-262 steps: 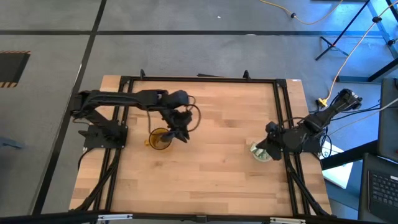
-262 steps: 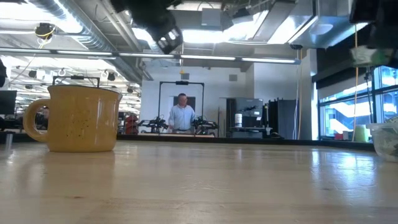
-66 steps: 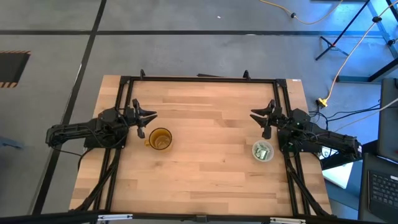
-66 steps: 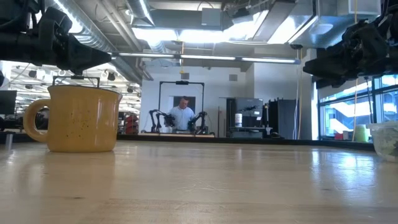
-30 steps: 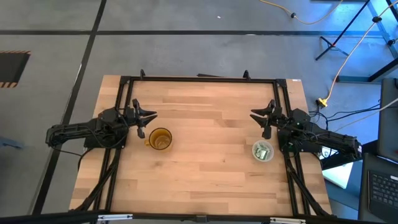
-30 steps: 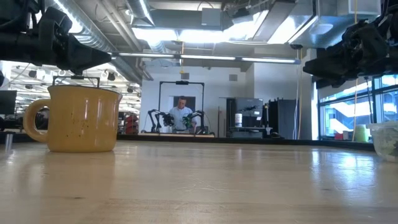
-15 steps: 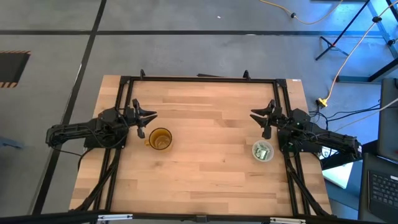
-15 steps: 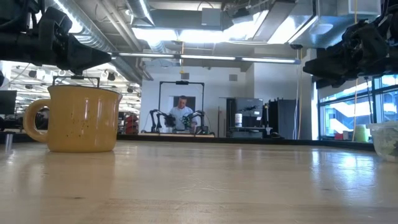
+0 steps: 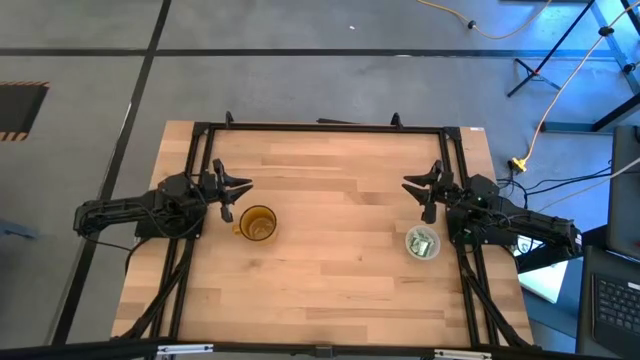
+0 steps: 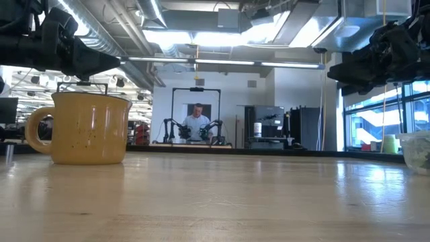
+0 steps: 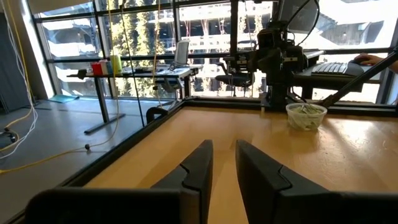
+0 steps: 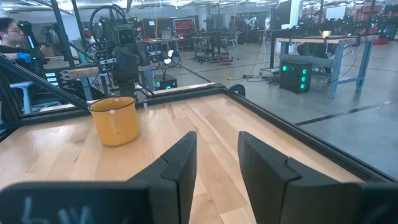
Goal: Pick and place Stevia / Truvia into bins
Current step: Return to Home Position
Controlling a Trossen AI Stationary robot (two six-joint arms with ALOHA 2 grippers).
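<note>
Packets point(image 9: 424, 244) are seen gathered in the clear cup point(image 9: 408, 240), well apart from the mug point(image 9: 258, 223). None is seen loose on the table point(image 9: 330, 280), so sorting is judged done. The left gripper point(image 9: 237, 188), beside the mug, and the right gripper point(image 9: 415, 187), far from it, are held parted and empty.

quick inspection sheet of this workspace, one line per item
surface: wooden table, bare between the two cups
job's things: amber mug upright at left, contents unclear; clear cup at right, holding green-white sachets; no loose sachets seen
clutter: nothing seen
grippers: left gripper open, empty, at left edge near the mug; right gripper open, empty, at right edge near the cup
cables: yellow cable on the floor beyond the table
surroundings: person at a far bench
</note>
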